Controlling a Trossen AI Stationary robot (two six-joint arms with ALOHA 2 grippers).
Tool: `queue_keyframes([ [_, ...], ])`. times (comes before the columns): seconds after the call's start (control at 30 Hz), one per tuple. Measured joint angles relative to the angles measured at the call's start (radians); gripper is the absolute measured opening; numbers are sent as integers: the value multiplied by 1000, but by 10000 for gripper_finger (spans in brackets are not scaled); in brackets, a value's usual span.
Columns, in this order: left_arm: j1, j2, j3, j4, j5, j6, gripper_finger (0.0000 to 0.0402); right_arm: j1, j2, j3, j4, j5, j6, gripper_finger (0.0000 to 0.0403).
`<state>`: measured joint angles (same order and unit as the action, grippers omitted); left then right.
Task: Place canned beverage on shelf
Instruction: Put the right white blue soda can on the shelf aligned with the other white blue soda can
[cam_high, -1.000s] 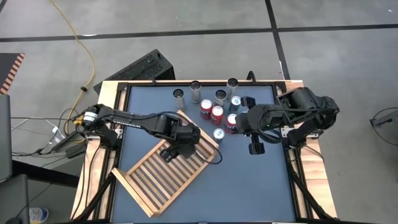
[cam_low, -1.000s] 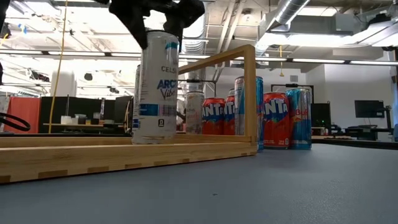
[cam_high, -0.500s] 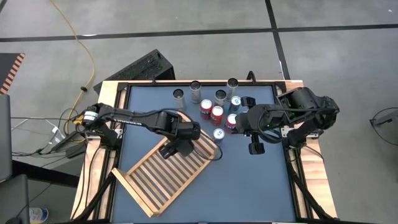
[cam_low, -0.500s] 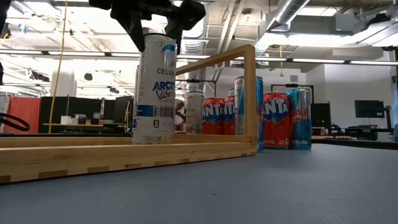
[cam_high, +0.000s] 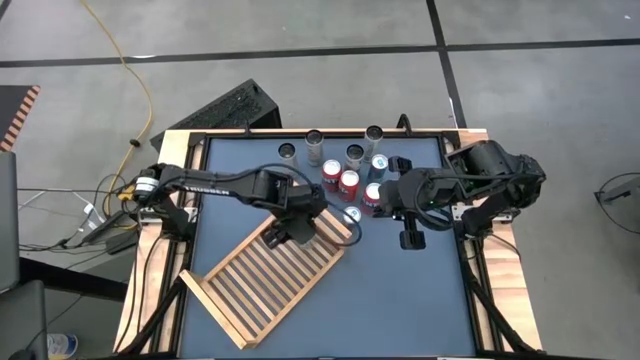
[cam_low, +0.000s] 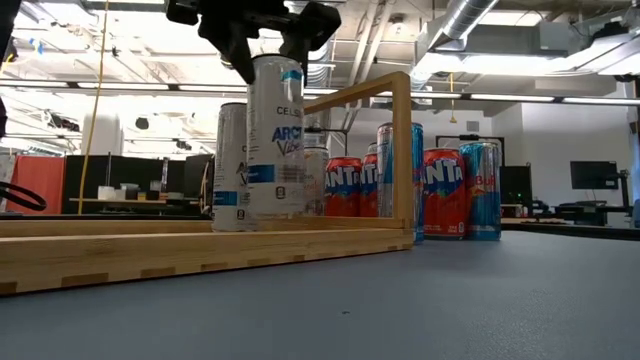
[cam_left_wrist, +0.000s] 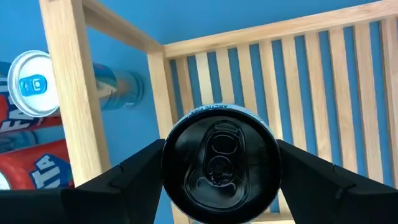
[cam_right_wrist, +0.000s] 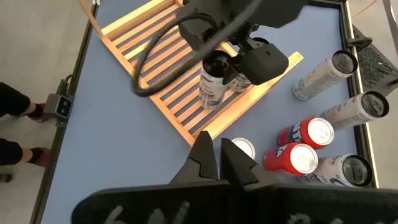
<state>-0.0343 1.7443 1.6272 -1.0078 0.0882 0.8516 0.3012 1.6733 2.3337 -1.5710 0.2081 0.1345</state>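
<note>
Left gripper (cam_low: 265, 40) clamped on the top of the can (cam_low: 277, 140), which hangs upright directly below it, over the slats by the shelf (cam_high: 268, 280) corner; right gripper (cam_high: 410, 238) closed, beyond the shelf

- The high view looks straight down from far above, taking in the whole table (cam_high: 400, 290), both arms and the floor around it.
- The low view sits at tabletop height, close to the shelf (cam_low: 200, 245), facing level across it into the room behind.
- The left wrist view looks straight down, very near, onto the top of a can (cam_left_wrist: 221, 163) and the shelf slats (cam_left_wrist: 323, 81).
- The right wrist view looks from farther off, slanting down across the table.
- The shelf and that can (cam_right_wrist: 214, 81) appear in all four views; the red cans (cam_low: 440, 190) beside the shelf show in each too.
</note>
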Motion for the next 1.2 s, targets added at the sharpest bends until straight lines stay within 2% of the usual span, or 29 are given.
queue_keyframes([
  [0.33,36,0,0,13,3,11,256,-1,0,0,0,0,0,0],
  [0.8,35,0,-67,12,4,21,256,-1,0,0,0,0,16,0],
  [1.2,35,0,-69,36,-10,34,256,-10,0,0,0,2,23,0],
])
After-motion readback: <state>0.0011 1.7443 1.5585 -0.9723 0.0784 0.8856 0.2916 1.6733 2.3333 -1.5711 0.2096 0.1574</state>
